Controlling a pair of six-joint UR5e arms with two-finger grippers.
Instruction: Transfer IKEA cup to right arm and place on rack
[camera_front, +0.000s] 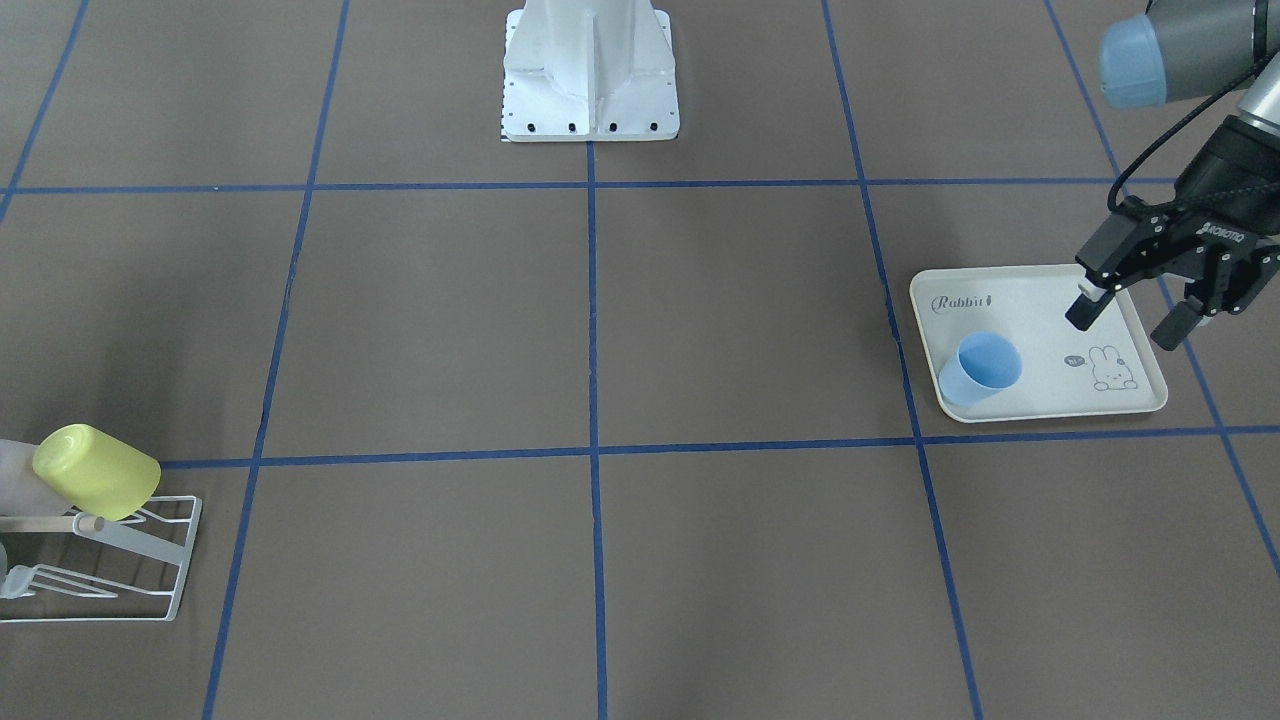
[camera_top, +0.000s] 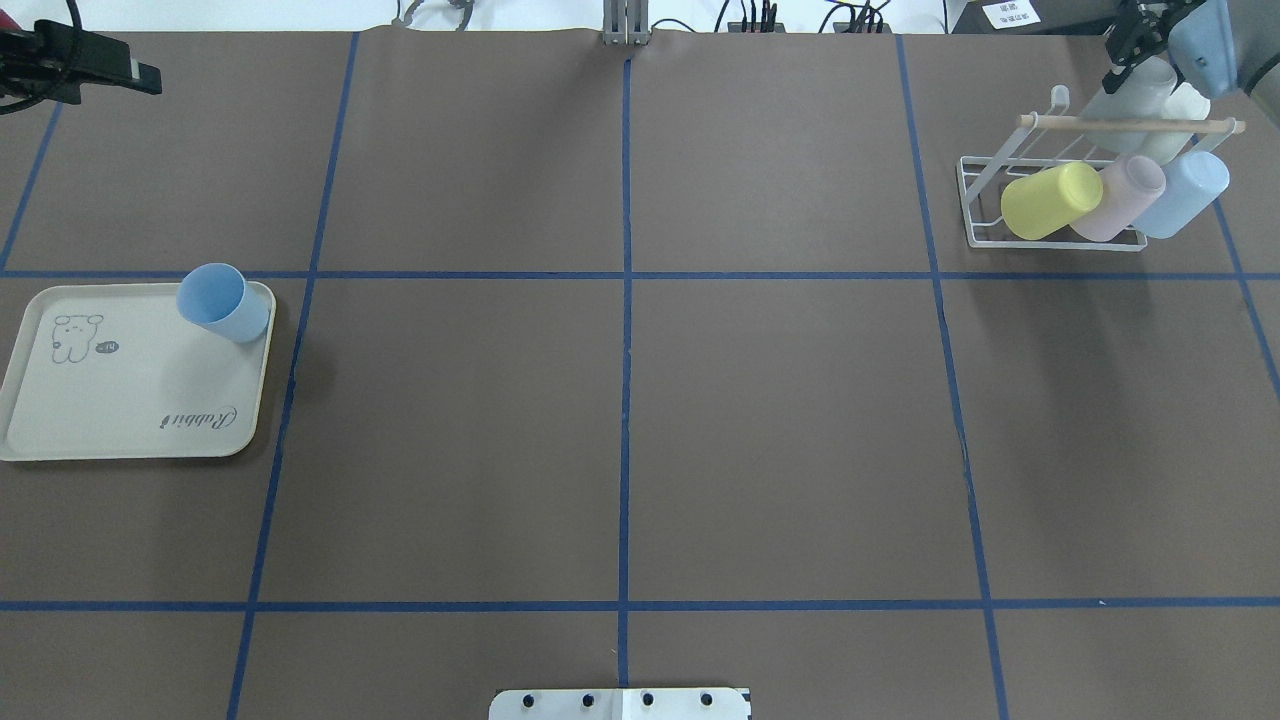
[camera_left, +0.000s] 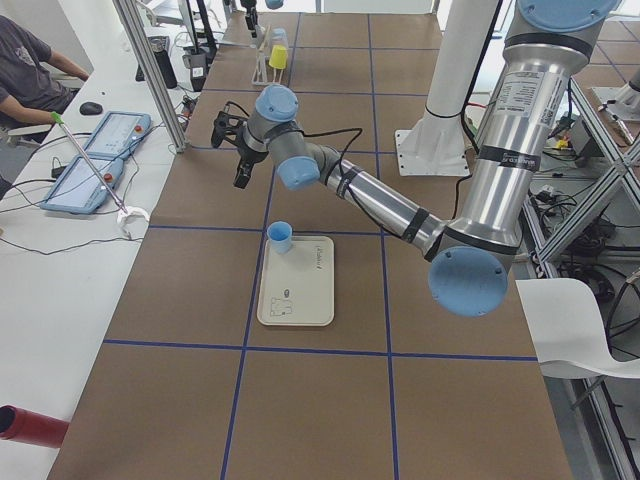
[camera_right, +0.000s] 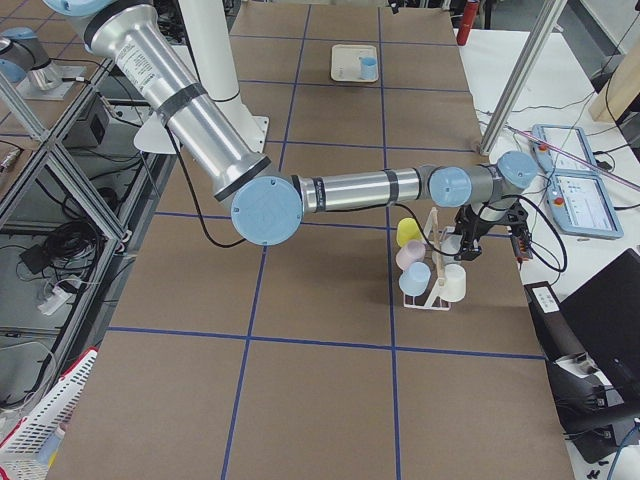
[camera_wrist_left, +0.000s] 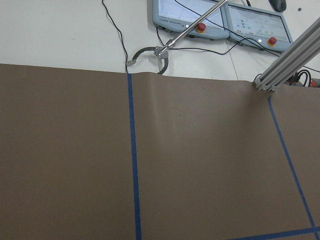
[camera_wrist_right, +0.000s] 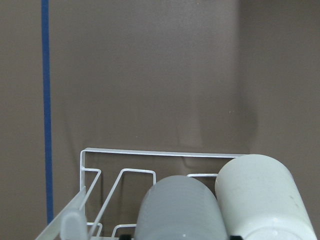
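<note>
The blue IKEA cup (camera_front: 980, 368) (camera_top: 212, 303) stands upright, mouth up, in a corner of the cream rabbit tray (camera_front: 1040, 400). My left gripper (camera_front: 1128, 322) hovers open over the tray's other side, a short way from the cup, with nothing between its fingers. The white wire rack (camera_top: 975, 200) (camera_front: 170, 560) with its wooden dowel stands at the far right of the overhead view. My right gripper (camera_top: 1130, 50) is at the rack. In the right wrist view its dark fingertips sit close against both sides of a grey cup (camera_wrist_right: 180, 210) lying on the rack (camera_wrist_right: 165, 153).
The rack also holds a yellow cup (camera_top: 1050, 200), a pink cup (camera_top: 1125, 195), a light blue cup (camera_top: 1185, 190) and a white cup (camera_wrist_right: 265, 195). The robot's base (camera_front: 590, 70) stands mid-table. A person (camera_left: 25, 60) sits at the side desk with tablets.
</note>
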